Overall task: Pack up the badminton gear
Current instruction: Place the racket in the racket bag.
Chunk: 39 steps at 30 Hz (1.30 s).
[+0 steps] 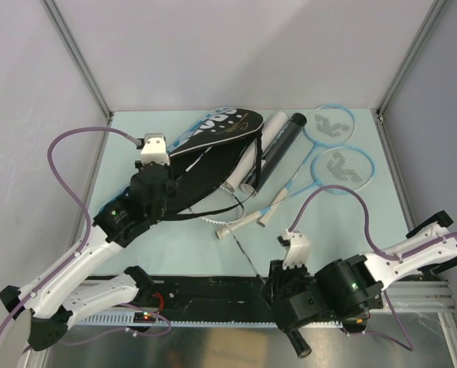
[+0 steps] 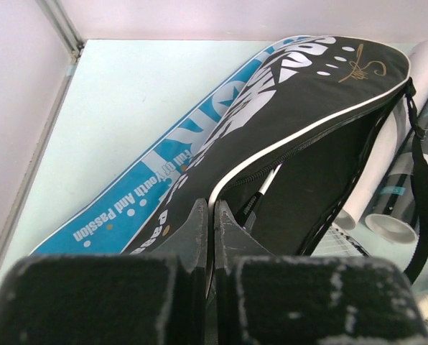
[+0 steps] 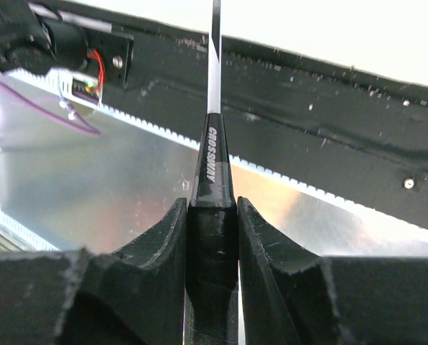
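Note:
A black "SPORT" cover (image 1: pixel 213 146) lies open on a blue one (image 2: pixel 121 201) at the table's back. My left gripper (image 1: pixel 171 178) is shut on the white-piped edge of the black cover's opening (image 2: pixel 211 215). My right gripper (image 1: pixel 278 287) is shut on the black handle (image 3: pixel 212 215) of a racket. Its thin shaft (image 1: pixel 248 253) runs up-left toward the cover. A white tube (image 1: pixel 255 157) and a black tube (image 1: pixel 281 146) lie beside the cover. Two light-blue rackets (image 1: pixel 342 169) lie to the right. No shuttlecocks show.
The black mounting rail (image 1: pixel 213 291) and a metal plate (image 3: pixel 92 194) run along the near edge under my right gripper. Grey walls and frame posts (image 1: pixel 401 73) close in the back and sides. The cover's black strap (image 2: pixel 421 201) trails beside the tubes.

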{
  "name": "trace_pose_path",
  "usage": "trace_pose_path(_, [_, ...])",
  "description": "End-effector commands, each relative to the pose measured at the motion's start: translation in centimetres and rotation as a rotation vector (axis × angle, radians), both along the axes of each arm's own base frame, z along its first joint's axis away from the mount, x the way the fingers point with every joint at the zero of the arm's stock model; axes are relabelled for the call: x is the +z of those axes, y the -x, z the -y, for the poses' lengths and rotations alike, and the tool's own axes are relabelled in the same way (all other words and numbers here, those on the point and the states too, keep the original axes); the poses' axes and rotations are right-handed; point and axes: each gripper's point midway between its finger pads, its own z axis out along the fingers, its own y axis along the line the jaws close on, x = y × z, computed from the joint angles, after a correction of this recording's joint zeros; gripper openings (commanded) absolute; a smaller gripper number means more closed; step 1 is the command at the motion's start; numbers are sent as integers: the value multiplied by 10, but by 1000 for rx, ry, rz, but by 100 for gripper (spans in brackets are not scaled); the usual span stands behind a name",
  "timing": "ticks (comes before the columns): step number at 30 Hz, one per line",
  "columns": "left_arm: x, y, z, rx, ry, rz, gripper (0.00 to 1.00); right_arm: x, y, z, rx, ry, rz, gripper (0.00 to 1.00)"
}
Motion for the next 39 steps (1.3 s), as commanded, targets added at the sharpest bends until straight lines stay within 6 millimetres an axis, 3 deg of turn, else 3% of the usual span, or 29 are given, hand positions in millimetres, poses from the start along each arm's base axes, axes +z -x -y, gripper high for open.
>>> trace_pose_path(1, [21,4,-25,105,9,64,0,15,-69,59,-87,154,221,0])
trace_pose_path(8, [26,7,-43,151,-25,62,0,58,-80,58,-19,77,285,0])
trace_pose_path(18, [1,-8,-43,136,-34,-13,0,123,-86,71,93,-101,336,0])
trace_pose_path(25, [-4,-17,-50,152,-30,-39,0,141,-87,83,136,-147,340,0])
trace_pose_path(39, [-6,-25,-72,202,-11,-63,0,173,-108,109,100,-194,380,0])
